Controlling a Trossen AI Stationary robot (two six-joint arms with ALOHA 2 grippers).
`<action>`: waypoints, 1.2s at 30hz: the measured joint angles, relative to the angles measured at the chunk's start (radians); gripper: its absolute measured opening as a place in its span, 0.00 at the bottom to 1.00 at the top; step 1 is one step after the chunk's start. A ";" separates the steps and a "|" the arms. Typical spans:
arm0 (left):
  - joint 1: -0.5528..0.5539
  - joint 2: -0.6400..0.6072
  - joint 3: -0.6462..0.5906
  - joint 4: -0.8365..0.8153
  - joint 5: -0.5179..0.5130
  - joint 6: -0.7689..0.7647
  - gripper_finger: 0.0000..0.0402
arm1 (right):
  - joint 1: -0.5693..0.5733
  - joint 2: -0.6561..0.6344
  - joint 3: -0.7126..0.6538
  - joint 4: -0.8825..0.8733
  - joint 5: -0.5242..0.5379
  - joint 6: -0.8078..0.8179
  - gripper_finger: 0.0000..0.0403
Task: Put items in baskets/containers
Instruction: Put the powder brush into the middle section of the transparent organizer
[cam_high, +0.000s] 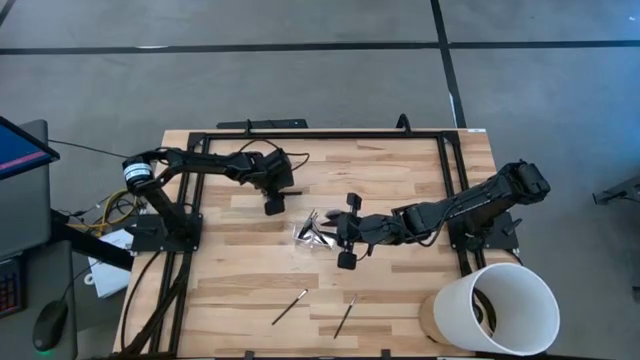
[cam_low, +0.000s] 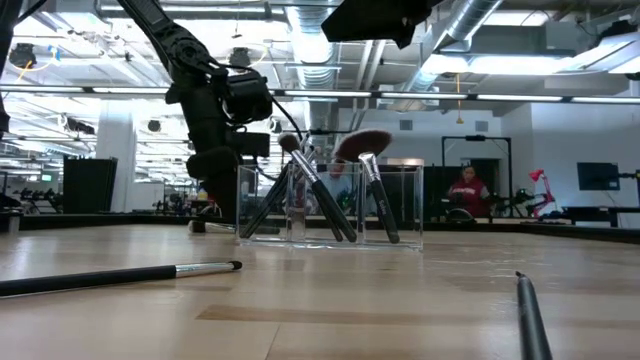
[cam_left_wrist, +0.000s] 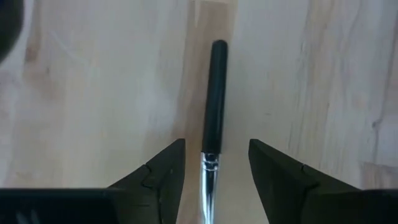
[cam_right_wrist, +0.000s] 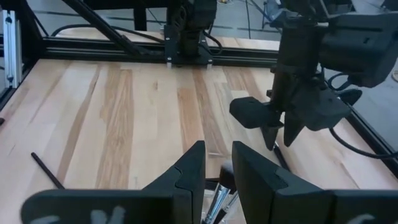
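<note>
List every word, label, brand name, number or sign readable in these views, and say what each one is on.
No text can be read in any view.
Left arm's blue-and-white band: markings too small to read.
Large white cylindrical bucket: no print visible.
Small clear plastic rectangular tray and thin dark-handled makeup brushes: no lettering shows.

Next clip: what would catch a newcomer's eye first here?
Probably the clear tray at the table's middle, bristling with slanted makeup brushes, with the right claw beside it. Next, the left claw, open and straddling a lone brush lying on the wood. A big white bucket sits at the table's near right corner.
</note>
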 joint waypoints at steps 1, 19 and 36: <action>0.000 0.000 -0.006 0.000 0.000 0.000 0.43 | 0.000 0.000 0.000 0.000 0.000 0.000 0.18; 0.000 -0.001 -0.057 0.024 -0.025 0.001 0.24 | 0.000 0.000 0.000 0.000 0.001 0.000 0.18; -0.028 -0.012 -0.057 -0.002 -0.090 0.022 0.08 | 0.000 0.000 0.000 -0.045 0.002 0.002 0.18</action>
